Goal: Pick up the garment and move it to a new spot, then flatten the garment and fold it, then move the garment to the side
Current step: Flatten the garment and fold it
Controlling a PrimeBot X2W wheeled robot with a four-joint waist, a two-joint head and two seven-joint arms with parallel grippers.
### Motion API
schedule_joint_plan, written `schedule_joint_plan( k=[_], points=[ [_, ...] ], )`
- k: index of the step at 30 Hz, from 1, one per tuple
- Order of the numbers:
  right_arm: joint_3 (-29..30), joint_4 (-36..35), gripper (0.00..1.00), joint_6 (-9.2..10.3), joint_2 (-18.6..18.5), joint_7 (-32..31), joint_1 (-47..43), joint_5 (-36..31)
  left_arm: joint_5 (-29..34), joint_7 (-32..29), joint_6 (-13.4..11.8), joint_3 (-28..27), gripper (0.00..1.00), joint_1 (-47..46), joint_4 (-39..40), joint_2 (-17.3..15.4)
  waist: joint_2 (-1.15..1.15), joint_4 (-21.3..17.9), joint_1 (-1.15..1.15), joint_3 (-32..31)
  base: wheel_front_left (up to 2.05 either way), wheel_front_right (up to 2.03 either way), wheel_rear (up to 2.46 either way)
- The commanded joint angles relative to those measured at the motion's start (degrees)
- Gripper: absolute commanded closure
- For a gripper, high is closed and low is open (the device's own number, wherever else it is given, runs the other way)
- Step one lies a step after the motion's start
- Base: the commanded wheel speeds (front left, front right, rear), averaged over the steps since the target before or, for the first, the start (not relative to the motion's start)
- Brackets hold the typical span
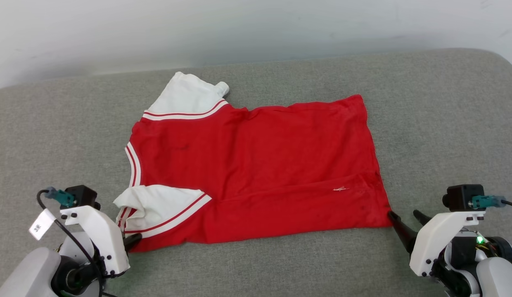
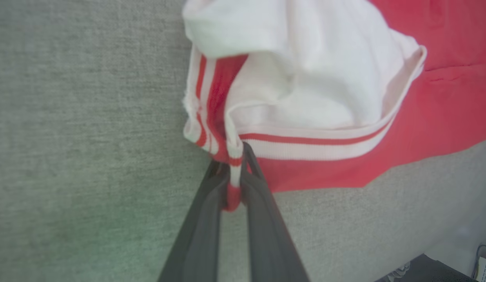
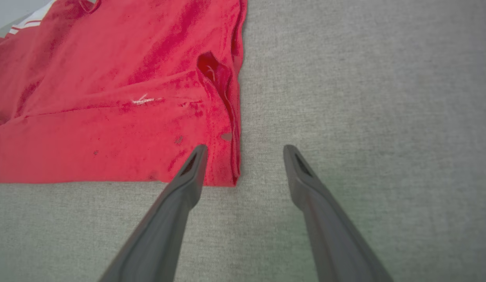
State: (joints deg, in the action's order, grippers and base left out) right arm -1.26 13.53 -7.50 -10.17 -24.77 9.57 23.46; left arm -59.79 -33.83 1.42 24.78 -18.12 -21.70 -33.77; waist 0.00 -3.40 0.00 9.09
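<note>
Bench (image 1: 446,123): covered in grey woven fabric, with rounded far corners. It carries the garment and both tools.
Wall (image 1: 256,24): pale and plain, rising behind the bench's far edge.
Tag (image 1: 41,225): a small white label hanging on the black cable by the left arm's camera.
In the way: in the head view the left arm's white housing covers the nearest left corner of the cloth.
Off the bench: the left wrist view shows something dark and a scrap of paper in its lower corner, possibly the floor; too blurred to say.
Garment (image 1: 256,165): lies spread at the middle of the bench, mostly flat and red side up.
Long axis: runs left to right across the head view, with the striped neck opening to the robot's left and the hem to its right.
Sleeves: both white. One lies at the far left and one at the near left, the near one rumpled.
Crease: a fold line runs along the near part of the body.
Left tool (image 1: 132,239): pinched narrow on the red-and-white trim at the garment's (image 2: 443,105) near left corner.
Right tool (image 3: 246,150): spread wide at the near right hem corner. One finger is over the red cloth (image 3: 90,117) and the other over bare bench; whether it touches, I cannot tell.
</note>
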Motion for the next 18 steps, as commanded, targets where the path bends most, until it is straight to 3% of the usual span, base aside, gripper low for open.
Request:
schedule_joint_plan(
  k=[1,14,15,16,18],
  points=[
    [-0.4,0.6,0.00,0.02,-0.6,-1.7,1.0,1.0,0.6,0.7,-0.4,0.2,1.00,0.7,1.0,0.3,0.00,0.8,0.00,-0.5,0.00,0.00,0.00],
    [-5.1,11.7,0.00,0.02,-1.8,-13.1,8.8,2.7,3.1,3.1,-1.9,0.2,1.00,0.3,8.9,-0.8,0.00,3.9,0.00,2.3,0.00,0.00,0.00],
    [-6.8,14.2,0.19,0.01,-1.0,-16.1,9.3,4.2,2.9,3.6,-1.8,0.1,1.00,1.1,9.2,-0.7,0.00,4.1,0.00,2.9,0.00,0.00,0.00],
    [-7.6,15.1,1.00,-0.07,-1.1,-16.9,9.4,5.0,2.9,4.0,-1.7,0.2,1.00,1.2,9.2,-0.4,0.00,4.4,0.00,2.9,0.00,0.00,0.00],
    [-7.7,14.6,1.00,-0.05,-2.0,-16.3,9.9,5.4,3.0,4.8,-1.6,0.2,1.00,1.6,9.1,-0.2,0.00,4.4,0.00,2.4,0.00,0.00,0.00]
  ],
)
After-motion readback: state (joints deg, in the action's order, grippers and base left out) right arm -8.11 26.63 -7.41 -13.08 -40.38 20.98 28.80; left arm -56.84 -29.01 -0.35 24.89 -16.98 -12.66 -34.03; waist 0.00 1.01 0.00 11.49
